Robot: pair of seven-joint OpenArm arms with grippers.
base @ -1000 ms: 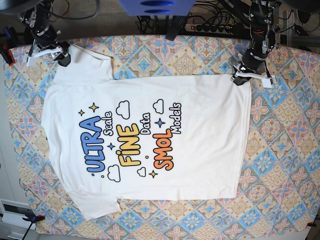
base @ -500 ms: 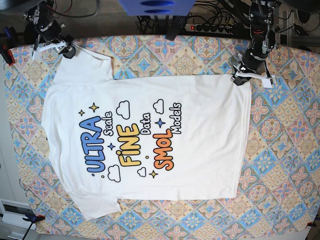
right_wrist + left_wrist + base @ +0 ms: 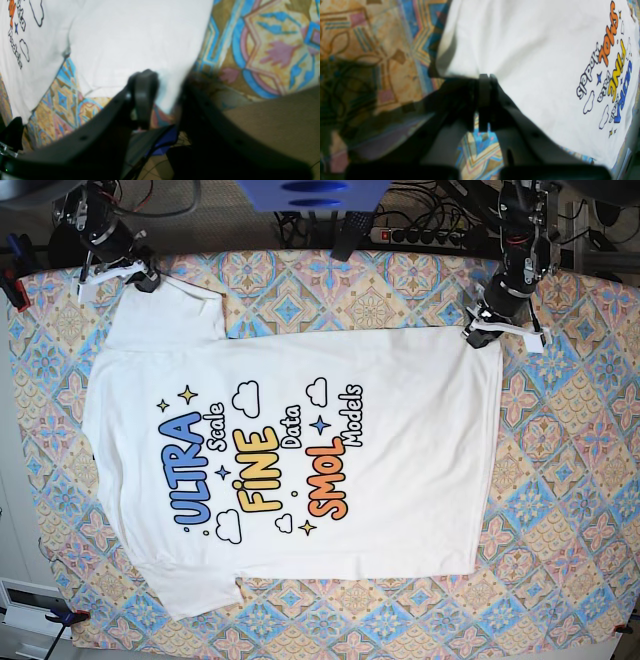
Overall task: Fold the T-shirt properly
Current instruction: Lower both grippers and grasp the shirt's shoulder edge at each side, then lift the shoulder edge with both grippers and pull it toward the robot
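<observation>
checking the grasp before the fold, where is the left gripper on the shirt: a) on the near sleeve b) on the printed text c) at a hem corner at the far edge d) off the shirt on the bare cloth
c: the left gripper sits at the far hem corner of the T-shirt, and the left wrist view shows its fingers closed on the white edge, well clear of the print.

Black left gripper (image 3: 483,100); white finger pads (image 3: 505,332)

Robot lab: power strip (image 3: 420,235), cables, clamped patterned tablecloth (image 3: 560,480).
</observation>
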